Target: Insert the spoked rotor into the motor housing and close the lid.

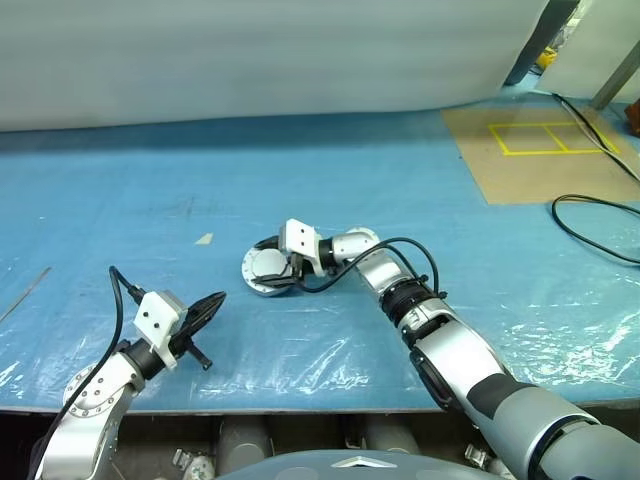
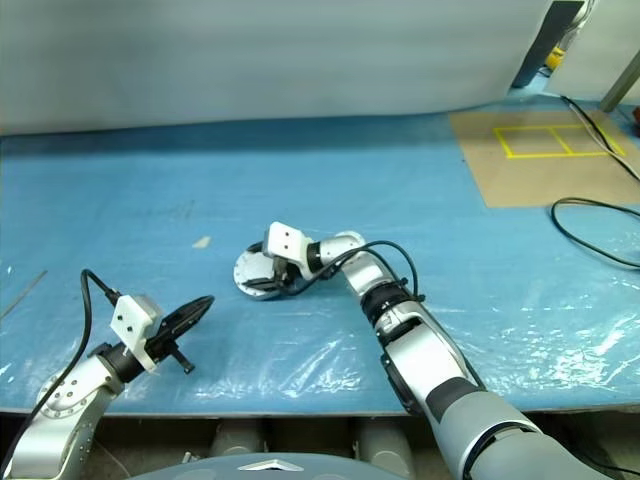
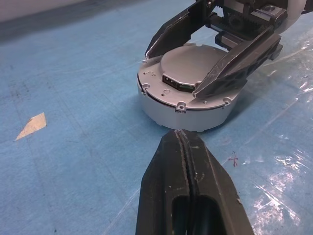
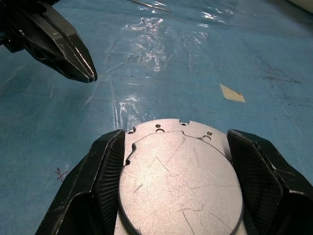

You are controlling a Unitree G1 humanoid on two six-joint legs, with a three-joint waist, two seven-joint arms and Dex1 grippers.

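Observation:
The motor housing (image 3: 186,115), a short round silver puck, stands on the blue table a little left of centre. The lid (image 3: 190,66), a flat grey disc, lies on top of it and covers its inside. My right gripper (image 1: 262,266) reaches in from the right, and its two black fingers (image 4: 105,166) press against opposite edges of the lid. My left gripper (image 1: 220,297) hovers shut and empty just short of the housing, nearer the table's front edge, with its tip pointing at the housing wall. The spoked rotor is hidden.
A small beige scrap (image 1: 204,238) lies on the table left of the housing. At the back right is a brown board (image 1: 540,150) marked with yellow tape squares, and a black cable (image 1: 590,215) loops beside it. A pale sheet hangs along the back.

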